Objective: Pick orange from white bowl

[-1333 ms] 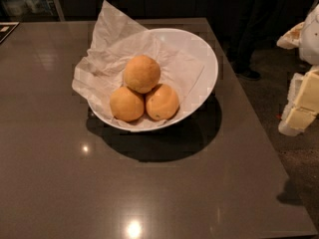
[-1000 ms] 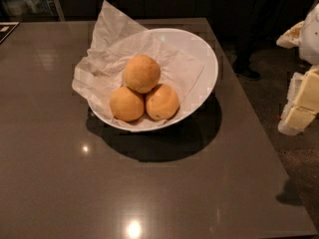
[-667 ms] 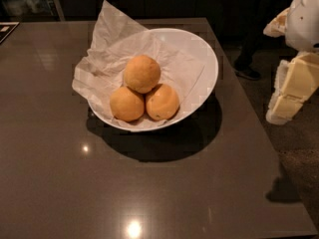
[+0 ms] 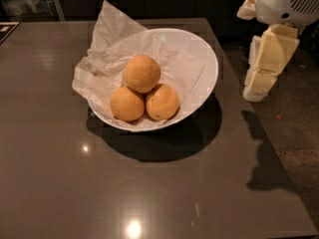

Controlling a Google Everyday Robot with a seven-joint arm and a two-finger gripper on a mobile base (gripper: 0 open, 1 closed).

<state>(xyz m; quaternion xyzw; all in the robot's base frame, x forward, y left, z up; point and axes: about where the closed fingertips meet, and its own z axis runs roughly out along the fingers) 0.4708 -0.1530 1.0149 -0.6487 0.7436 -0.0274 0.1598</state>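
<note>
A large white bowl [image 4: 207, 54] stands tilted on the dark table, lined with crumpled white paper [image 4: 112, 31]. Three oranges lie in it. The orange [image 4: 142, 73], pale and the largest, rests on top of two smaller, deeper-orange fruits [image 4: 126, 104] [image 4: 162, 102]. My gripper [image 4: 255, 91] hangs at the right, beyond the table's right edge, pointing down, level with the bowl and well apart from it. It holds nothing.
The dark glossy table [image 4: 65, 183] fills most of the view; its right edge runs diagonally past the bowl. The floor [image 4: 294, 133] lies to the right, with the arm's shadow on the table near its right edge. Ceiling lights reflect on the tabletop near the front.
My arm and gripper have moved left and further into view, nearer the table's right edge. The bowl and oranges have not moved.
</note>
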